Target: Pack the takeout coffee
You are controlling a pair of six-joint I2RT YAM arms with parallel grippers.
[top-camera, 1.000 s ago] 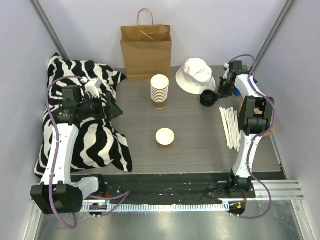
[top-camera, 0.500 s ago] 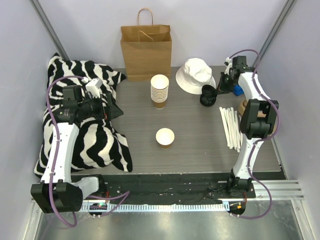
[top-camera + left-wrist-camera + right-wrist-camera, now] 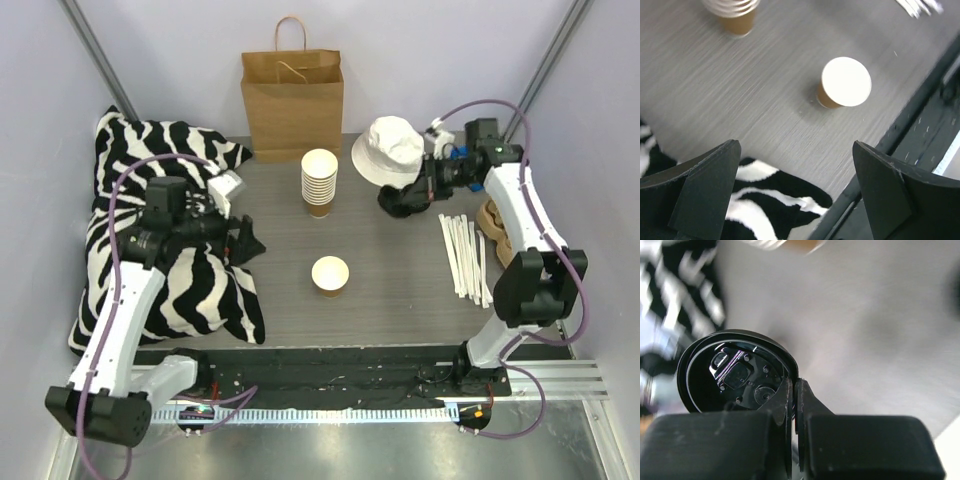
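The takeout coffee cup (image 3: 330, 275) stands lidless on the grey table (image 3: 400, 290), kraft-brown with a cream rim; it also shows in the left wrist view (image 3: 845, 82). Its black lid (image 3: 393, 201) is pinched by the rim in my right gripper (image 3: 408, 193), over the table in front of the white hat. In the right wrist view the fingers (image 3: 794, 385) are shut on the lid's edge (image 3: 730, 370). My left gripper (image 3: 248, 240) is open with nothing between its fingers (image 3: 795, 150), over the edge of the zebra cloth, left of the cup.
A stack of lidless paper cups (image 3: 319, 180) stands behind the cup. A brown paper bag (image 3: 292, 100) stands at the back, a white bucket hat (image 3: 392, 150) to its right. White straws (image 3: 462, 255) and a pulp carrier (image 3: 497, 215) lie right. A zebra cloth (image 3: 180, 270) covers the left.
My right arm has swung left from the back right corner, carrying the lid out in front of the hat. My left gripper has moved right and nearer the cup, still open.
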